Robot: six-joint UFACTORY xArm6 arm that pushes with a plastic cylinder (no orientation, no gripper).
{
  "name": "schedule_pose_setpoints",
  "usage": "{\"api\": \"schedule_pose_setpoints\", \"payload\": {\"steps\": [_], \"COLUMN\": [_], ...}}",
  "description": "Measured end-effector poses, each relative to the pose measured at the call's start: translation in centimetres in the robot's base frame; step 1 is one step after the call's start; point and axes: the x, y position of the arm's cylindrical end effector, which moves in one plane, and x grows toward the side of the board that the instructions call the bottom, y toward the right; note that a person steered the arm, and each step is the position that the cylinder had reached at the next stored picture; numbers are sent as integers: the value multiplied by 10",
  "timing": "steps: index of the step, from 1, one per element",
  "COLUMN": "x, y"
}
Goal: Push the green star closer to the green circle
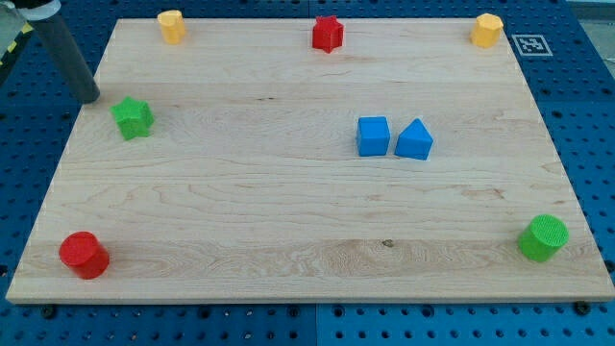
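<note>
I have no gripper, only my tip [91, 97] just up-left of the green star [133, 117] near the table's left edge. Approach step; next, push it down-right toward the far green circle [543, 237].

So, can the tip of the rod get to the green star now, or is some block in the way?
Probably yes. My tip sits just up-left of the green star, with no block between them.
</note>
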Motion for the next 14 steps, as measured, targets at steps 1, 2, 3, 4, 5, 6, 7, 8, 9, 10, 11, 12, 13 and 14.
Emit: {"api": "schedule_pose_setpoints", "payload": {"steps": [1, 2, 3, 4, 5, 6, 7, 8, 9, 10, 11, 12, 13, 14], "x": [27, 44, 46, 27, 21, 43, 53, 78, 107, 129, 140, 157, 170, 173], "y": [19, 49, 76, 76, 87, 121, 165, 208, 234, 238, 228, 225, 231, 250]}}
